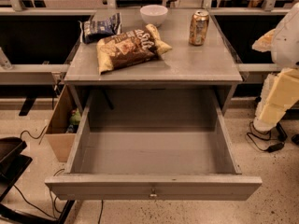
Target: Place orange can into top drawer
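The orange can (199, 28) stands upright at the back right of the grey table top (196, 64). The top drawer (154, 185) is pulled wide open below the table top toward the camera, with a small metal knob (153, 193) on its front panel, and its inside holds nothing. My gripper (265, 40) is at the right edge of the view, off the table's right side, level with the can and apart from it. One of its pale fingers (280, 97) hangs beside the table.
A white bowl (153, 14) sits at the back middle of the table. A brown chip bag (128, 48) and a dark blue chip bag (100, 28) lie on the left half. A brown cardboard box (60, 125) stands left of the drawer. Cables (264, 146) lie on the floor.
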### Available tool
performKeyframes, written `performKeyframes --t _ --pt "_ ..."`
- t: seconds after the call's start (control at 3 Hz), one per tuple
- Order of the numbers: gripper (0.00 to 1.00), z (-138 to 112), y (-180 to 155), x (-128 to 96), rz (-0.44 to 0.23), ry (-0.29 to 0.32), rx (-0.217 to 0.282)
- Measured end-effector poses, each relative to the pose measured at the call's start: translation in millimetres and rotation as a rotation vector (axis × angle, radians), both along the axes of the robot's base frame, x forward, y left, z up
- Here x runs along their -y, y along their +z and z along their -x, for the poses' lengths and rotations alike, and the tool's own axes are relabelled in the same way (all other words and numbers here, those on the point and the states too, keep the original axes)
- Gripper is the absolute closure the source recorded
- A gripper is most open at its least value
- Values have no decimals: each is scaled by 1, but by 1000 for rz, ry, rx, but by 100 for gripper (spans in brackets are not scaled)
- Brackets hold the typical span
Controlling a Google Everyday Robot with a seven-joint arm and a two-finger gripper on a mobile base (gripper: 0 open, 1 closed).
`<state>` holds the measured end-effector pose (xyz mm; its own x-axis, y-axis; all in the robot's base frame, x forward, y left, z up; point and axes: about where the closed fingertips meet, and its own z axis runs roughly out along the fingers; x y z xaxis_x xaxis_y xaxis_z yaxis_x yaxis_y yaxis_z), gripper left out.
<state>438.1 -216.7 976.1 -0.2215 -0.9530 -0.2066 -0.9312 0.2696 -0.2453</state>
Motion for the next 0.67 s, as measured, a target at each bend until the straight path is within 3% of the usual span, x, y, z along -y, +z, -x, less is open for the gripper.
performKeyframes --t 0.67 --pt "0 -12 -3 3 -33 -4 28"
